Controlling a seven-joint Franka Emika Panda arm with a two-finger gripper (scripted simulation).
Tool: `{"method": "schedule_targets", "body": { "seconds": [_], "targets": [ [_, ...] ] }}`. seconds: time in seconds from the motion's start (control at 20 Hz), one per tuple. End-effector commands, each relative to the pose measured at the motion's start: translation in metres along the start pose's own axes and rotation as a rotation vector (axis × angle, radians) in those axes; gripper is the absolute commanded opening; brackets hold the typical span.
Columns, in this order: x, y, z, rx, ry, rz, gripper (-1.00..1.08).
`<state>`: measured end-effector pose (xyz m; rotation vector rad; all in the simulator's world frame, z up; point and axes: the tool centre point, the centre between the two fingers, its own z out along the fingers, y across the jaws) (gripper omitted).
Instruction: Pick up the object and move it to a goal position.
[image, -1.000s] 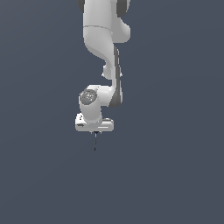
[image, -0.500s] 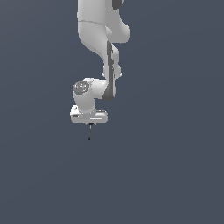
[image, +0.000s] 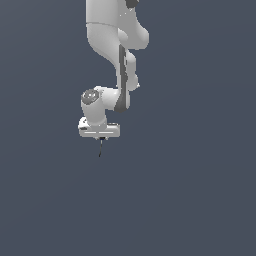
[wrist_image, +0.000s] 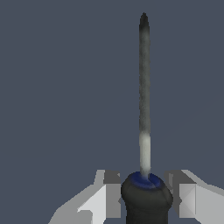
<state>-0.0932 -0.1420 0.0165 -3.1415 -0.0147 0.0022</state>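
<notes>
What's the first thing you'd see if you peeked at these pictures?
The big white robot arm hanging down from the top of the exterior view, against plain dark grey. Its end effector pinches a tiny screwdriver by the black handle, the thin shaft pointing straight down.

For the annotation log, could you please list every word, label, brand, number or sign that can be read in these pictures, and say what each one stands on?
None: no readable text shows in either view.
The screwdriver bears only a blue band at its handle, no lettering.
The gripper, its jaws shut on the handle, is plain white and grey, with no marking.
The arm shows no logo or number.
The backdrop is plain grey-blue.
</notes>
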Motion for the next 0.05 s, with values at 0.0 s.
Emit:
{"method": "schedule_targets", "body": {
  "seconds": [0.0],
  "targets": [
    [0.0007,-0.0001,-0.0004,0.000,0.001,-0.001,-1.00]
  ]
}}
